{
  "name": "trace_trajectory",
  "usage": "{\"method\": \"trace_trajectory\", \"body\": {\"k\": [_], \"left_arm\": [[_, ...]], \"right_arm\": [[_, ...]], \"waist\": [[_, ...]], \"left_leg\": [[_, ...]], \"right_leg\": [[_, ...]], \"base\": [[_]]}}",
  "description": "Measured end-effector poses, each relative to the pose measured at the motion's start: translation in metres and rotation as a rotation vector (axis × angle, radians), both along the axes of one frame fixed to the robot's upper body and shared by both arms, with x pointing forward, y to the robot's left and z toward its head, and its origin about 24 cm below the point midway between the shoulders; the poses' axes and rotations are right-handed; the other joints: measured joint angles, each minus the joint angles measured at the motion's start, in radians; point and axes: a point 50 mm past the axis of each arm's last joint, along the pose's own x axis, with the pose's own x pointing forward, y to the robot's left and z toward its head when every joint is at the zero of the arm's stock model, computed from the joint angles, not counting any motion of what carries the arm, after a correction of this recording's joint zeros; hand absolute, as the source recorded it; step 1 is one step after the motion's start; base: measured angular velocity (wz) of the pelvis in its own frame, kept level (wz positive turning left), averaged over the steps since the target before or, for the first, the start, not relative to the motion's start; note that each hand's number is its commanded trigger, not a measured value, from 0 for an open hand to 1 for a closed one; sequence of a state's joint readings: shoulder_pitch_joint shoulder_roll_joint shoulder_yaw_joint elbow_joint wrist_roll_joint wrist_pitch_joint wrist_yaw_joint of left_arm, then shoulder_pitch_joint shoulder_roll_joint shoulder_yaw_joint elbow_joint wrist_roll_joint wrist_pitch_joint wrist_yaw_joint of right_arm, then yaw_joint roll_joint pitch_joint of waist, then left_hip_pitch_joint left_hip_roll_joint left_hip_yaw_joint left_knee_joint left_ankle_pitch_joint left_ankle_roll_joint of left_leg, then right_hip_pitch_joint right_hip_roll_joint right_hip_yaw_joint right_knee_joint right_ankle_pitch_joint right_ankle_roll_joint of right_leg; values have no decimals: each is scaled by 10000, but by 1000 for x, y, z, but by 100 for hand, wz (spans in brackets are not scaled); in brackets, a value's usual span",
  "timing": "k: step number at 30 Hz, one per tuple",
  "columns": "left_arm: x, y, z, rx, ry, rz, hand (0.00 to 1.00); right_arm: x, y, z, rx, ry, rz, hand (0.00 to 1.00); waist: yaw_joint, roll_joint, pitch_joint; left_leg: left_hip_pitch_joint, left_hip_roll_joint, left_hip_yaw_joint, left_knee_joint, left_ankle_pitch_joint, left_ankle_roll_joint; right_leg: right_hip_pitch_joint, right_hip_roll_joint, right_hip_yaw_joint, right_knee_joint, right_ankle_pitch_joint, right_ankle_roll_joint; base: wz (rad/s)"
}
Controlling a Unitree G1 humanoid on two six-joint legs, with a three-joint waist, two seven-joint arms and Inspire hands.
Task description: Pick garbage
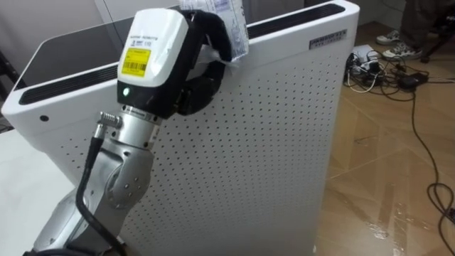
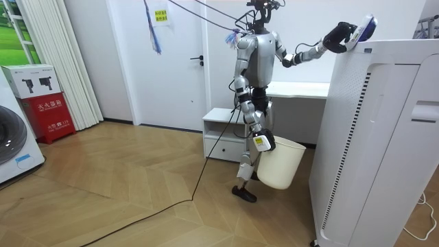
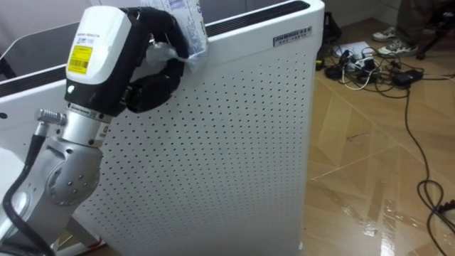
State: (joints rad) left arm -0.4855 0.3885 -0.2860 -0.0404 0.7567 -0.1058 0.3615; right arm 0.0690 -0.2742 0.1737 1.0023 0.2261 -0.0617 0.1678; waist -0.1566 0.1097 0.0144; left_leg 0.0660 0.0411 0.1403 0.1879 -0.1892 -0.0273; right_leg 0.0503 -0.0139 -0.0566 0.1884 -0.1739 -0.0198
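Left hand [image 1: 197, 75] is raised at the top edge of the tall white perforated appliance [image 1: 277, 142], fingers curled tight on a crinkled clear plastic wrapper [image 1: 229, 25] at the hand's 1 o'clock. Right hand [image 2: 262, 143] hangs low at the cream plastic bin's [image 2: 282, 166] rim, at its 10 o'clock; grip can't be made out.
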Motion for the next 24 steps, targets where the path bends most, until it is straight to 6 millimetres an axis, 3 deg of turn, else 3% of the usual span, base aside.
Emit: {"method": "trace_trajectory", "body": {"k": [10,16,20,24], "left_arm": [[1,1,-1,-441,162,-169,100],[0,1,6,-2975,1147,-1490,100],[-20,-26,24,-4568,1934,-4459,100],[-39,-61,23,-5432,3786,-7770,100]], "right_arm": [[4,1,2,34,-128,5,100],[4,5,1,53,-68,135,100],[9,11,1,88,-84,565,100],[18,23,1,221,-229,1046,100]], "waist": [[-30,-41,27],[24,-92,60],[271,-205,52],[235,-329,19]], "left_leg": [[19,10,140,-6,0,0],[-9,12,104,-4,0,0],[-154,-7,118,0,0,0],[-301,-3,-24,2,0,0]], "right_leg": [[10,-12,25,21,0,1],[-1,-7,-18,-26,-3,4],[-167,-13,-76,-21,-11,14],[-208,-76,-309,-26,-15,21]], "base": [[0],[1],[-2],[13]]}}
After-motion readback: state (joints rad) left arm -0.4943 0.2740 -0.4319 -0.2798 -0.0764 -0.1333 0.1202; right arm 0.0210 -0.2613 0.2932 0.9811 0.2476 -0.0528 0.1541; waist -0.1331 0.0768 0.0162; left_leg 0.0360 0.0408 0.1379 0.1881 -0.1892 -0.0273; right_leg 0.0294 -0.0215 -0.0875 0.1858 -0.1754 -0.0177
